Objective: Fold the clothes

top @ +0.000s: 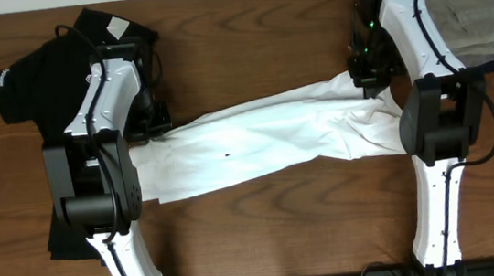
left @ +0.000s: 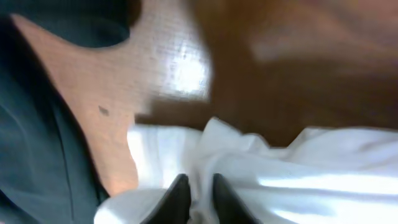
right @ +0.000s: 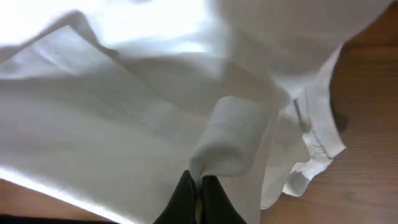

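White T-shirt (top: pixel 257 146), between black shirt (top: pixel 39 86) and khaki stack (top: pixel 477 8): right end effector (right: pixel 198 185) pinches it, left end effector (left: pixel 196 190) unclear.

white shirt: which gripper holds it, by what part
The right gripper pinches a raised fold of the white T-shirt near a stitched edge. For the left gripper, cannot tell.

T-shirt (top: pixel 257 146) between the two grippers: plain white, one tiny dark speck. Shirt (top: pixel 43 81) left of the left gripper (left: pixel 199 180): black, small white marks. Heap (top: pixel 477 4) right of the right gripper (right: pixel 198 177): khaki over a navy edge. Fingers (left: pixel 174 202) on both: black. Table (top: pixel 247 46): brown, wood-grained.
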